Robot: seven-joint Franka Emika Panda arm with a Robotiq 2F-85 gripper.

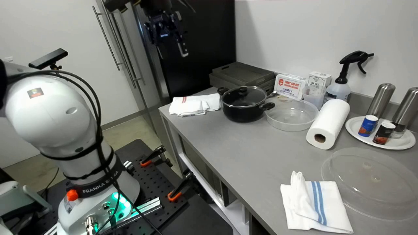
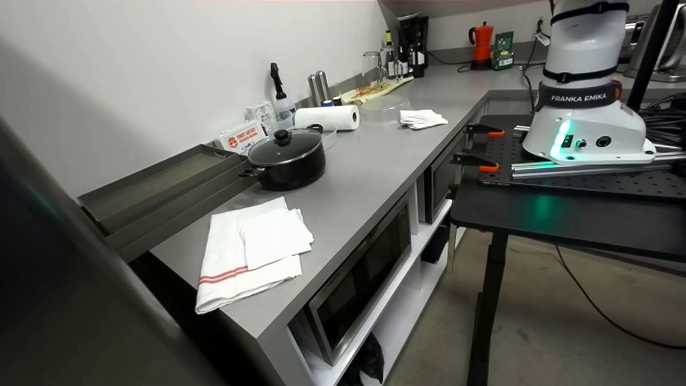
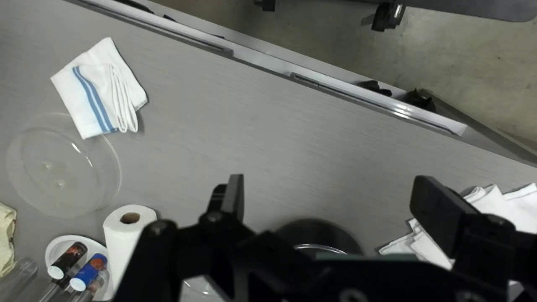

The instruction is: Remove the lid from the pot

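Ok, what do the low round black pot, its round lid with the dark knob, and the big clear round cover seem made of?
The black pot is probably coated metal, judging by its smooth satin wall. The knobbed lid looks like glass with a metal rim: glossy reflections, bright edge. The clear cover, glossy with the grey counter showing through, could be plastic or glass.

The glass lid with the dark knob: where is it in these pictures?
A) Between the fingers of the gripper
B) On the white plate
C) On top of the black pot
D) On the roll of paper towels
C, because both exterior views show the glass lid lying on the black pot, with its dark knob upward.
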